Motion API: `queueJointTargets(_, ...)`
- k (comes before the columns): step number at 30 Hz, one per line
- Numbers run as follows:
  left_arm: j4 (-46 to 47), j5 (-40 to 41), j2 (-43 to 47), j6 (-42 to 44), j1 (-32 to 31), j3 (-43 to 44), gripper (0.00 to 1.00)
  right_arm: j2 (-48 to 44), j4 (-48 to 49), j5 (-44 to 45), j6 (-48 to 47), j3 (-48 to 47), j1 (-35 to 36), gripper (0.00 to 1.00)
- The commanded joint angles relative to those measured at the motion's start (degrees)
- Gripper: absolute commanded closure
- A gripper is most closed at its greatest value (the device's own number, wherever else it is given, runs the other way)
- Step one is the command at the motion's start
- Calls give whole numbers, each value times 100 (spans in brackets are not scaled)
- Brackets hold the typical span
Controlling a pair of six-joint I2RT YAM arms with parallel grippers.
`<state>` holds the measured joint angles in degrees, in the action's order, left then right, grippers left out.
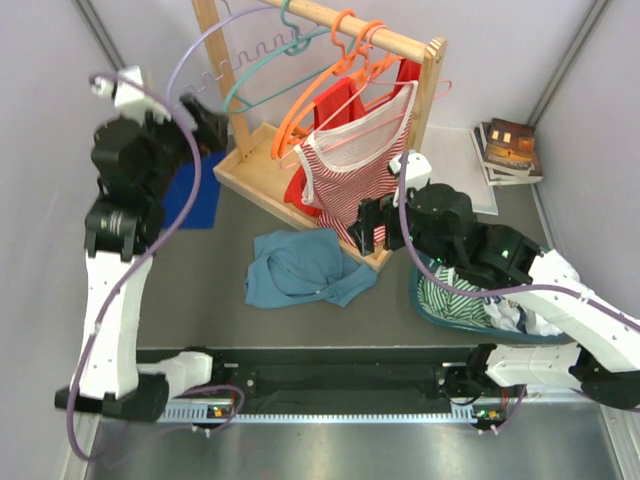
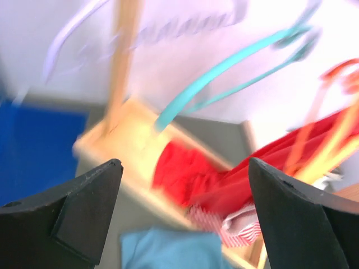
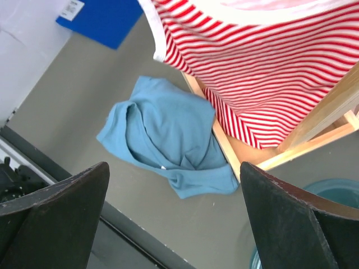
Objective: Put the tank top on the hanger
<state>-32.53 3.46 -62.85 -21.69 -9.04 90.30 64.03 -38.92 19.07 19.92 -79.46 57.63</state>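
**Tank top on the worktop, hanger up on the rail, both grippers empty**

Both your left gripper (image 1: 212,128) and right gripper (image 1: 366,230) have their jaws spread wide with nothing in them. The tank top (image 1: 305,268) lies crumpled near the middle of the worktop, right against the near side of the wooden rack (image 1: 432,80) base, with its long axis running roughly left to right. Your right gripper is clearly the closer one. It hangs just beyond the top's right end, so the cloth is down and to its left. The left gripper is up by the rack's left post, close to the hanger (image 2: 224,68) on the rail. I'd approach from the left and near sides, where the worktop is bare. The striped top (image 1: 350,165) and the basket (image 1: 430,300) crowd the right.
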Motion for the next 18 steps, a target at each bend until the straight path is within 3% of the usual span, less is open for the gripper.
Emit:
queueJointTargets(1, 423, -1540, -1368, 990, 7, 1637, 1, -110, 217, -281, -94, -316, -190, 0)
queueJointTargets(8, 222, -2938, -3373, 1133, 200, 3992, 1, -496, 350, -281, 117, -9, -243, 0)
queueJointTargets(11, 274, -3062, -3646, 1088, 218, 4101, 1, -733, 350, -193, 214, 149, -243, 0)
queueJointTargets(18, 484, -3440, -3603, 895, 218, 3609, 23, -1042, 279, 35, 346, 466, -252, 0)
